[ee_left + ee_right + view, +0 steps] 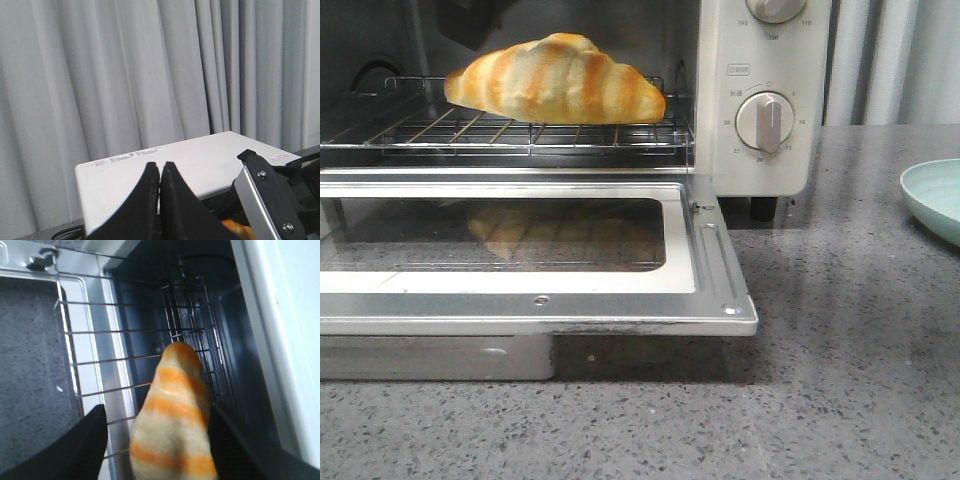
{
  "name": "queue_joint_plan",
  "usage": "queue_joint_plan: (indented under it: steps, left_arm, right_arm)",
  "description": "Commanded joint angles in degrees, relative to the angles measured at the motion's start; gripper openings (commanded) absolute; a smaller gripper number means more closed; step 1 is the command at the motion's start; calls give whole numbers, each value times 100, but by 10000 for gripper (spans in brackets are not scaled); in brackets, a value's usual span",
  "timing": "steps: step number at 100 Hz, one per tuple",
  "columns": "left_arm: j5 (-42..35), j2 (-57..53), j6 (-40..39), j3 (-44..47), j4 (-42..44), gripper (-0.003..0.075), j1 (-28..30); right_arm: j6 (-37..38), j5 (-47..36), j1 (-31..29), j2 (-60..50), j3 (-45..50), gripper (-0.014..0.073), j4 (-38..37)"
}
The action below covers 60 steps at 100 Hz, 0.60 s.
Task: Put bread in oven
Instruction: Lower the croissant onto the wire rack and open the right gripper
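The bread [555,80], golden-orange with cream stripes, lies on the wire rack [470,135] inside the cream-white oven [765,60], whose glass door [520,290] hangs open and flat. In the right wrist view my right gripper [156,412] is open around the bread [175,430]. One finger [92,440] stands clear of it, and the other is against or very near it. My left gripper [160,167] is shut and empty, up above the oven's white top [200,160]. Neither gripper shows clearly in the front view.
A pale green plate [935,195] sits at the right edge of the grey speckled counter [840,380]. The open door juts out over the counter. Grey curtains [125,75] hang behind the oven. Part of the right arm [270,200] shows in the left wrist view.
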Motion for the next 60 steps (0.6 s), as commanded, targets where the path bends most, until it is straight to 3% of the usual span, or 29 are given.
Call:
queue_joint_plan:
  steps: [1,18,34,60]
  left_arm:
    - [-290,-51,-88,-14,-149,-21,0]
    - [-359,-323,-209,368,-149,-21,0]
    - [-741,-729,-209,771,-138,-21,0]
    - [-1393,-1494,-209,1652,-240,-21,0]
  right_arm:
    - [-26,-9,133,-366,-211,333,-60]
    - [-19,615,315,-529,-211,266,196]
    - [68,1237,343,-722,-211,265,583]
    - [272,1873,343,-1168,-211,265,596]
